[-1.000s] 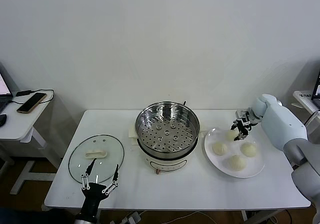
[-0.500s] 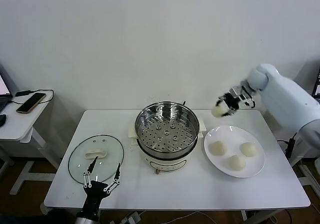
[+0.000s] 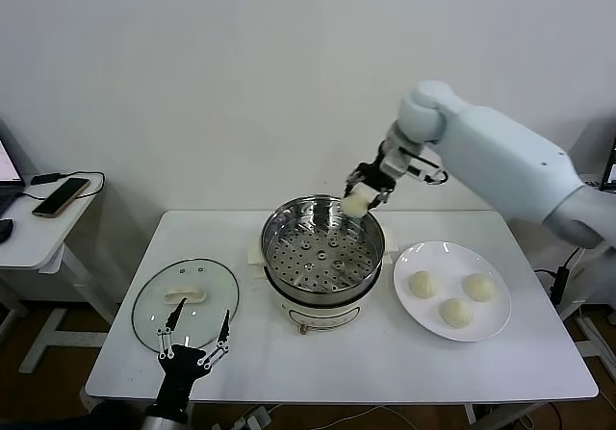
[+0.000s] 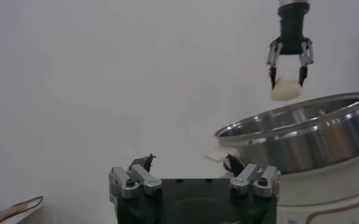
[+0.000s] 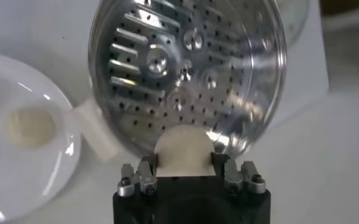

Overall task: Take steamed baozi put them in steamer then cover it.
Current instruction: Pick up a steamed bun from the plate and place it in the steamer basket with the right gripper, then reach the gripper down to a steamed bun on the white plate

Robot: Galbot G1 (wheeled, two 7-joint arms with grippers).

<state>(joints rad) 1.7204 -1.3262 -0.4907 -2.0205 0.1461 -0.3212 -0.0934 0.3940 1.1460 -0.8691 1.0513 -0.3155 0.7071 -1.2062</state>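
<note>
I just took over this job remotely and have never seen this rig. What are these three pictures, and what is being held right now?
It is a two-armed robot at a white table. The wide picture comes from its head camera; the other two come from cameras on its wrists, looking past each gripper.

The right gripper is shut on one baozi, held over the far rim of the steamer. The right wrist view looks down past that bun into the perforated tray, which holds no buns. The left wrist view shows the same grip from farther off.

Three more buns lie on the plate right of the steamer. The glass lid lies on the table to its left. The left gripper is open beside the lid's near edge, holding nothing.
</note>
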